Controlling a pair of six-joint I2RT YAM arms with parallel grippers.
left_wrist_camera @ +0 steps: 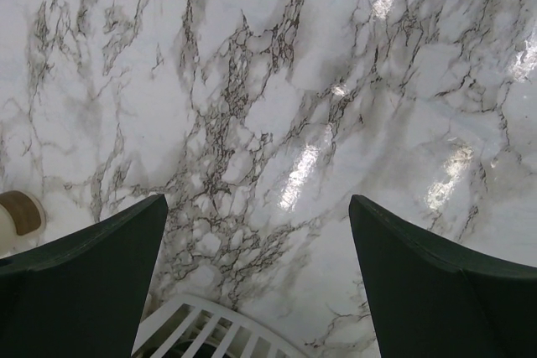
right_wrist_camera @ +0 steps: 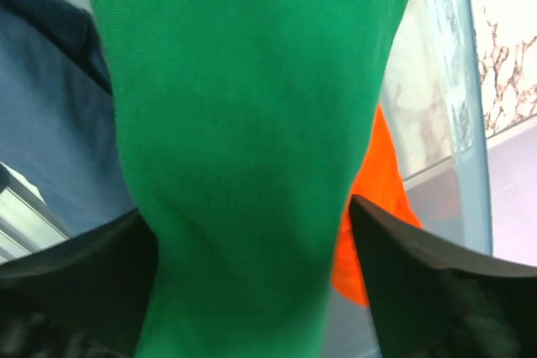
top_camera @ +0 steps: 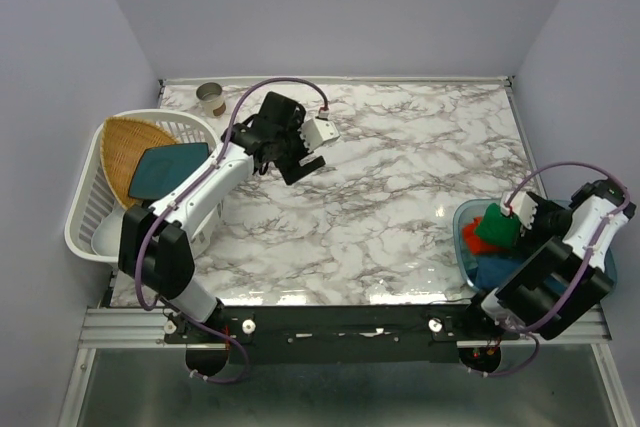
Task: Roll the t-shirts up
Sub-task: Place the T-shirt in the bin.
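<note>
Two arms stood at the near edge of the marble table (top_camera: 400, 177), each busy in its own corner. The left gripper (top_camera: 303, 165) hung over bare marble toward the far left, its dark fingers (left_wrist_camera: 92, 282) spread wide apart with nothing between them but the veined tabletop. Just beside it sat a white laundry basket (top_camera: 85, 217), which held a tan wicker tray (top_camera: 125, 147) and, lying on that, a dark teal plate (top_camera: 170, 169). A small cup (top_camera: 210, 99) stood upright at the far edge of the table, near the basket's far corner.

At the right edge of the table the right gripper (right_wrist_camera: 252, 207) reached down into a clear bluish plastic tub (top_camera: 463, 237). The green t-shirt (top_camera: 496, 228) was bunched into a compact bundle inside that tub, on top of the others. In the right wrist view its cloth filled most of the gap between the claw's fingers, which stood as wide apart as the left ones; the fabric reached the left-hand finger but stopped short of the right-hand one.

Under and beside the green bundle lay the orange-red t-shirt (right_wrist_camera: 377, 207), peeking out toward the tub's wall. The blue t-shirt (right_wrist_camera: 50, 140) lay on the other side, also in the tub.
</note>
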